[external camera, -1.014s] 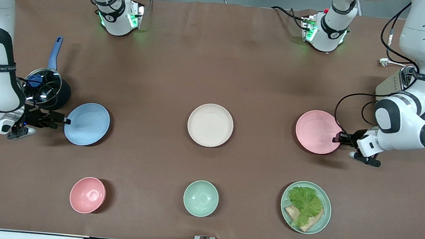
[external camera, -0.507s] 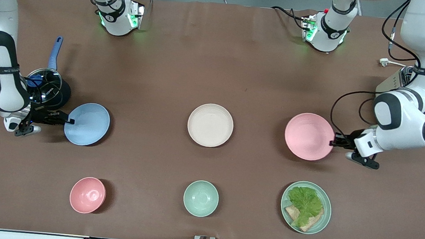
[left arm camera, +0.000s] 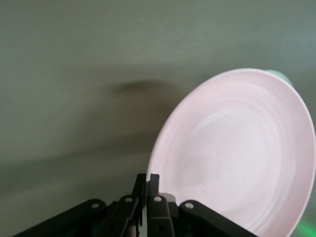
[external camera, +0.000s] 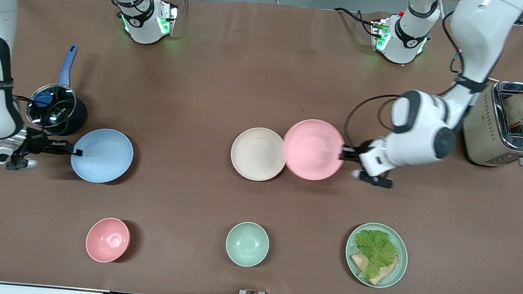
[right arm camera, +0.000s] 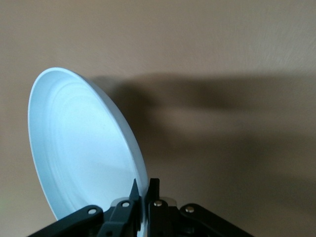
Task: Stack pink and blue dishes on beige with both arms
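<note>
The beige plate (external camera: 258,154) lies flat at the table's middle. My left gripper (external camera: 344,153) is shut on the rim of the pink plate (external camera: 313,149), which hangs in the air with its edge just over the beige plate's rim. In the left wrist view the pink plate (left arm camera: 237,153) tilts up from the gripper (left arm camera: 148,180). My right gripper (external camera: 76,152) is shut on the rim of the blue plate (external camera: 102,155), held at the right arm's end of the table. The right wrist view shows the blue plate (right arm camera: 84,148) tilted in the gripper (right arm camera: 145,185).
A lidded pot (external camera: 54,107) with a blue handle stands close to the right gripper. A toaster (external camera: 505,123) stands at the left arm's end. Nearer the front camera sit a pink bowl (external camera: 108,239), a mint-green bowl (external camera: 247,244) and a mint-green plate (external camera: 397,268) with lettuce and bread.
The left arm has lifted the pink plate and carried it toward the middle, up to the beige plate. The right arm has closed its gripper on the rim of the blue plate.
</note>
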Tool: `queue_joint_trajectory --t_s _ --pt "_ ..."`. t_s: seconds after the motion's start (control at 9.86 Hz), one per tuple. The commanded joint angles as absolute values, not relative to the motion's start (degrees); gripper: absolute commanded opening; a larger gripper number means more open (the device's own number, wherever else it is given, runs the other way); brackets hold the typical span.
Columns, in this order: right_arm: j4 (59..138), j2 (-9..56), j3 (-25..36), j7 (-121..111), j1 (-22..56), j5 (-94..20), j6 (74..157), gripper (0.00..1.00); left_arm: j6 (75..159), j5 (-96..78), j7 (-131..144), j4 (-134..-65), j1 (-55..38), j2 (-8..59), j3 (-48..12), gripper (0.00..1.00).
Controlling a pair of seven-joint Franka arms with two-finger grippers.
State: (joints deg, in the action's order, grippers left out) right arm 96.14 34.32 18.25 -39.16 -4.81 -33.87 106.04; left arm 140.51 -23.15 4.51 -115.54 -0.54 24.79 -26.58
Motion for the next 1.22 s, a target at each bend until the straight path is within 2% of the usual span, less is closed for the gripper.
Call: queue_joint_trajectory --t_s 0.0,0.1,0.3,0.51,0.61,0.71,0.81,1.01,1.12 --pt "83.5 33.6 19.1 -24.3 -1.9 -27.4 91.6 0.00 148.7 -11.5 22.3 -115.1 -1.4 31.4 -32.3 0.01" --pt "81.0 33.5 18.8 -18.3 -0.2 -27.3 87.4 0.00 149.6 -3.2 31.4 -113.1 -1.5 34.7 -34.8 0.01" --pt "81.0 31.0 17.3 -8.9 3.9 -27.2 86.2 0.01 150.5 10.1 44.9 -109.6 -2.3 40.2 -36.7 0.01" --pt "81.5 28.4 10.1 4.8 4.8 -27.1 86.8 0.01 150.7 18.3 52.4 -109.5 -2.5 41.9 -36.8 0.03" --pt "82.8 27.6 6.0 8.1 4.8 -27.0 88.1 0.01 150.8 19.2 55.0 -109.8 -3.2 41.7 -36.9 0.15" --pt "85.6 26.6 2.7 9.3 4.9 -27.0 91.2 0.01 150.8 19.1 56.2 -109.6 -3.2 41.5 -37.0 0.41" --pt "90.0 24.6 -1.2 12.0 4.8 -27.1 96.2 0.01 150.3 19.2 56.1 -109.1 -3.2 40.0 -37.2 0.99" --pt "97.9 23.5 -9.8 16.0 4.7 -27.2 107.9 0.01 147.2 19.2 53.0 -111.2 -1.9 34.0 -36.6 1.00" --pt "101.2 23.5 -13.9 17.7 4.7 -27.3 113.1 0.01 144.3 19.2 48.0 -111.9 -1.8 30.3 -33.7 1.00"
